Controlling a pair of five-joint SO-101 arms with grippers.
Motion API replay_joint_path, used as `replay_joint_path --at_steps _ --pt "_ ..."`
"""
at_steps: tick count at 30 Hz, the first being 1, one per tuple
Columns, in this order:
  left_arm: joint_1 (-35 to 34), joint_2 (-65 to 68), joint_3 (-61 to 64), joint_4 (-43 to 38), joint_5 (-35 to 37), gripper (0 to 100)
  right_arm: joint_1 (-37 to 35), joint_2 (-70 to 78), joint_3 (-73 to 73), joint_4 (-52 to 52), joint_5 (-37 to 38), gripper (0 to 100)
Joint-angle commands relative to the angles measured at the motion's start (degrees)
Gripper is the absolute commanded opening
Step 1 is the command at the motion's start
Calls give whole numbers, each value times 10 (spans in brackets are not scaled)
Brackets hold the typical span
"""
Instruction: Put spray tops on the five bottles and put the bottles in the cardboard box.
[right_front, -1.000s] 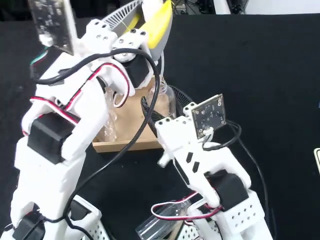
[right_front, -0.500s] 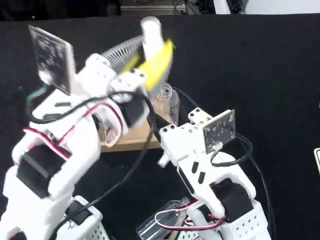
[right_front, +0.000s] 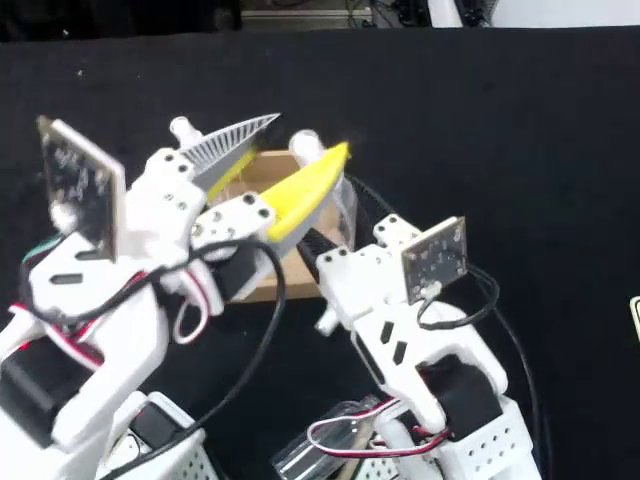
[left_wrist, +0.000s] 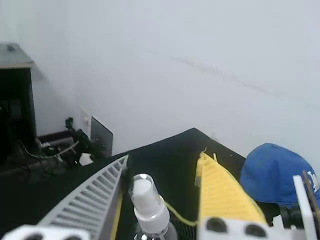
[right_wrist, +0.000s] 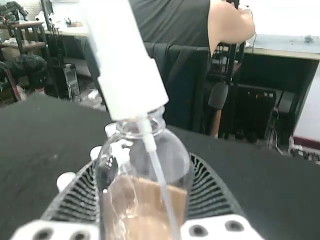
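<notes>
Black table (right_front: 520, 120) — bottle (right_wrist: 142, 200) clamped between right jaws

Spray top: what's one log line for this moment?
bottle: in right pincer | spray top: on bottle neck | left pincer: open, either side of it

**Setting:** robotics lab or workshop bench in a shared, office-like room.

**Evidence:**
- table (right_front: 520, 120) draped in black cloth
- robot arm with an exposed circuit board (right_front: 435, 255) and loose red, white and black wiring (right_front: 340, 430)
- plain white wall (left_wrist: 200, 50) with a wall plate (left_wrist: 101, 137)
- tangle of cables (left_wrist: 55, 150) beside a dark cabinet (left_wrist: 15, 100)
- light desk (right_wrist: 285, 47), dark chair (right_wrist: 185, 85) and cluttered shelving (right_wrist: 25, 30) in the room behind
</notes>
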Motion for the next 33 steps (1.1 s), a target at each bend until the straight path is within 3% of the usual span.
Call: replay_joint_path --at_steps 1,11,18,23,29,33 --pt "-80 -18 -59 37 -24 195 48 51 -3 -62 -7 11" --pt "-448 4 53 50 -24 195 84 252 -39 -151 -7 11" --pt "-629 10 225 28 -24 195 77 333 -35 -238 -7 11" --pt "-692 4 370 -47 -24 195 60 406 -32 -305 -16 11" --pt "-698 4 520 -156 -22 195 46 475 -29 -360 -68 15" --pt "-701 4 609 -250 30 195 3 500 -29 -362 -68 15"
